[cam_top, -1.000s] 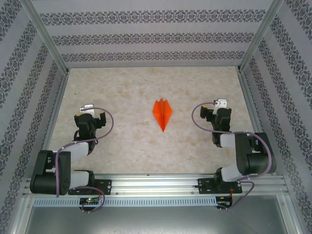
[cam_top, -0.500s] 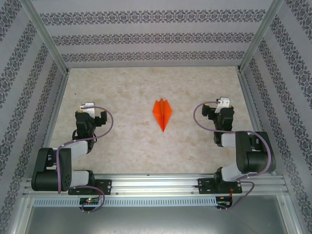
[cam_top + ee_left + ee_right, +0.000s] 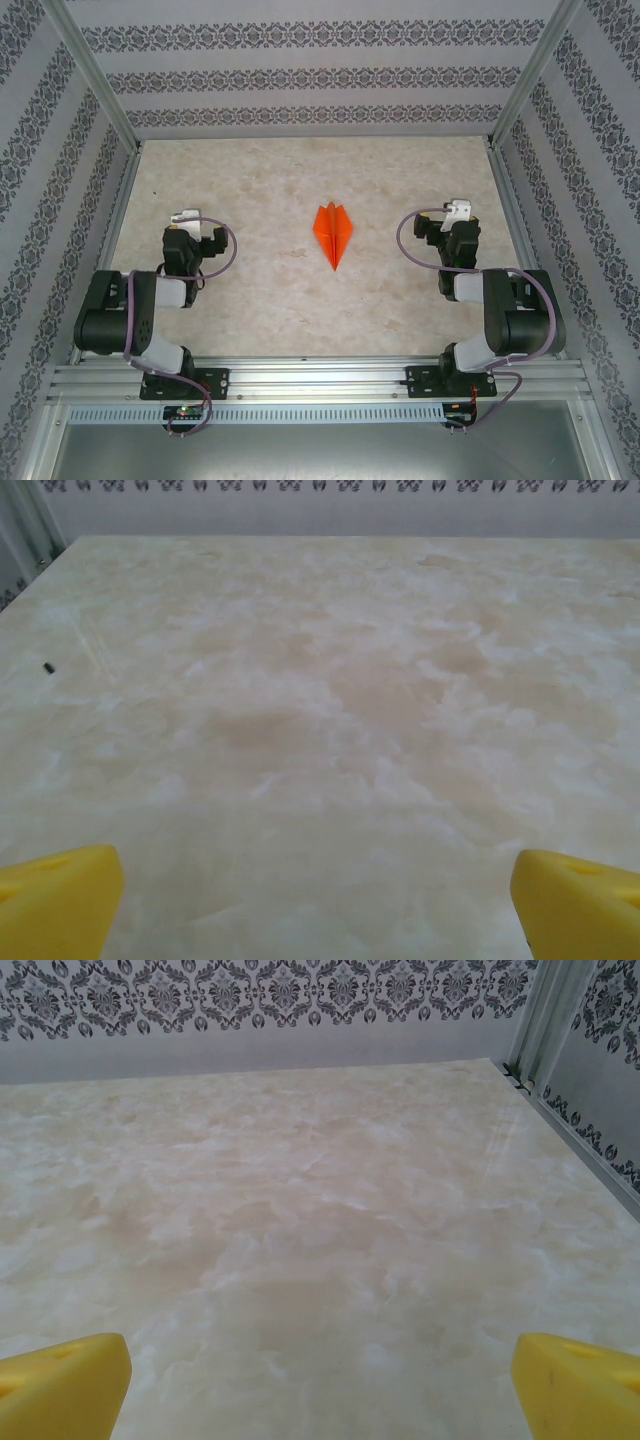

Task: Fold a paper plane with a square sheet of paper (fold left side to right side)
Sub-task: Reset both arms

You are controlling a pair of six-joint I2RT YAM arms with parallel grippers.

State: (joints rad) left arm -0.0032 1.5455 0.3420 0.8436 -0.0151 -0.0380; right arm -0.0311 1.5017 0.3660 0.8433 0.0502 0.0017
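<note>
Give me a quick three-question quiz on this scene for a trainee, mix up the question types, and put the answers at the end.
1. True or false: the paper plane lies on the table and neither gripper touches it.
2. Its sharp nose points toward: A the back wall, B the near edge of the table, C the left wall.
3. Fill in: the left gripper and the right gripper both have their jaws ____.
Key: 1 true; 2 B; 3 open.
</note>
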